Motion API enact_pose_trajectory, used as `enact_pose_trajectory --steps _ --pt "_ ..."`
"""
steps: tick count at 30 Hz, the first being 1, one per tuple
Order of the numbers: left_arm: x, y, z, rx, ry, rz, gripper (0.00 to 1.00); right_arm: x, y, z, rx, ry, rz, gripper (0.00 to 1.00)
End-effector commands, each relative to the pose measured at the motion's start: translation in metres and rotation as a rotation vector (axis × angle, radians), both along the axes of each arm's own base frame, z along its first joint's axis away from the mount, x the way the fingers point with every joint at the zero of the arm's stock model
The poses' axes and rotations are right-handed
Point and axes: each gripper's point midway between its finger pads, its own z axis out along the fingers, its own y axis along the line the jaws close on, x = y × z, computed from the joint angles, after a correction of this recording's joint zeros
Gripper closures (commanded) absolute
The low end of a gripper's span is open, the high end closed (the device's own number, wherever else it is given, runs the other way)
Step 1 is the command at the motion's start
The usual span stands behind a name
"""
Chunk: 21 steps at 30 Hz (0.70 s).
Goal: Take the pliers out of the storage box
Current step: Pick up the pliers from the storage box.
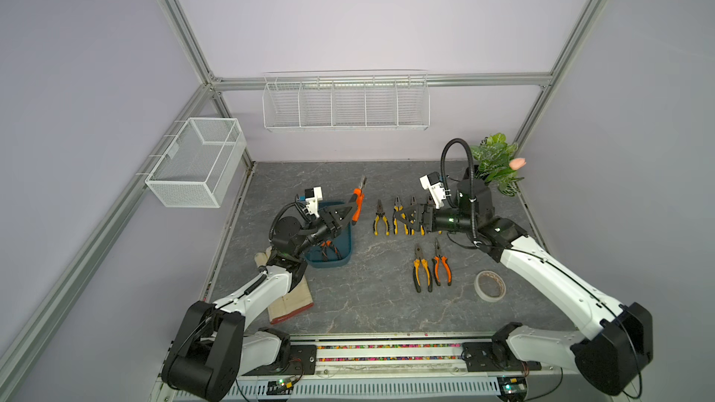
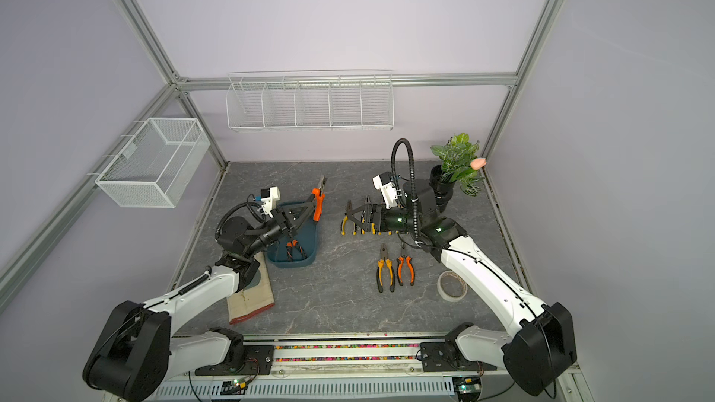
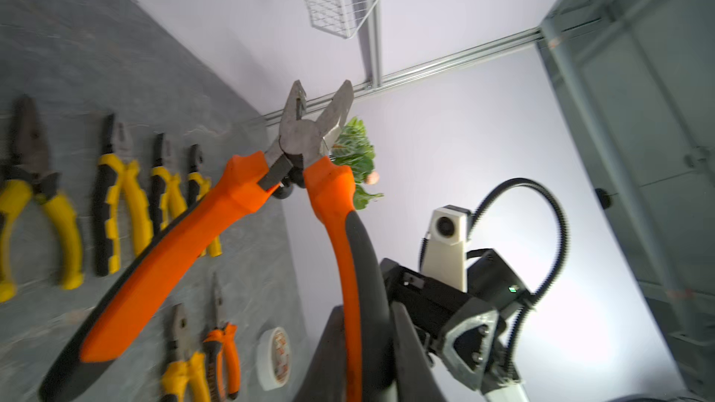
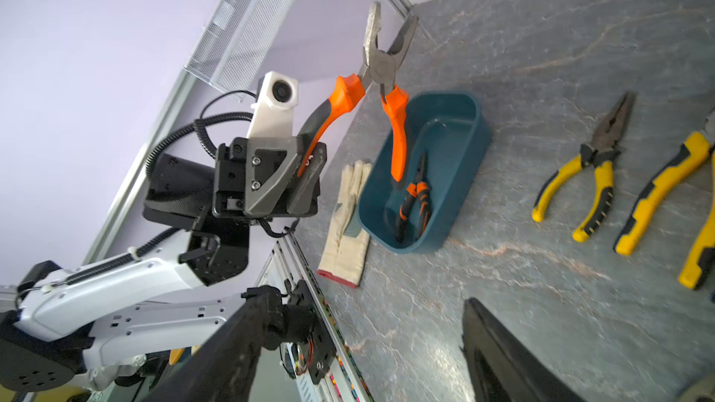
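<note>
Orange pliers (image 3: pixel 240 203) showing dull grey metal head, matt plastic grips. Storage box (image 4: pixel 470 175) looking smooth, slightly glossy teal plastic. Tabletop (image 4: pixel 541 71) showing matt marbled finish. Glove (image 4: pixel 346 233) looking coarse cloth.

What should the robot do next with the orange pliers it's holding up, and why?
Probably the left gripper should carry the orange pliers sideways toward the open right gripper and the row already on the table: they hang clear of the storage box, gripped by one handle.

One pliers (image 1: pixel 329 250) lies in the storage box (image 1: pixel 329 264), glove (image 1: pixel 290 305) left of it
</note>
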Motion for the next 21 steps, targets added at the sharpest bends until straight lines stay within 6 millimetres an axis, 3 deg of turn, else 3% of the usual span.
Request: enact_pose_trajectory --steps 1,4,13,21 --pt "-0.022 0.005 0.057 -0.23 -0.109 -0.09 1.0 0.01 0.009 0.023 0.146 -0.013 0.04 0.17" --pt "-0.026 -0.002 0.061 -0.234 -0.118 -0.11 1.0 0.025 0.013 0.029 0.162 -0.031 0.033 0.07" --pt "-0.031 -0.026 0.057 -0.235 -0.092 -0.16 1.0 0.065 0.032 0.036 0.143 -0.067 0.04 0.1" --pt "-0.027 -0.03 0.053 -0.227 -0.082 -0.159 1.0 0.079 0.04 0.031 0.088 -0.049 0.036 0.14"
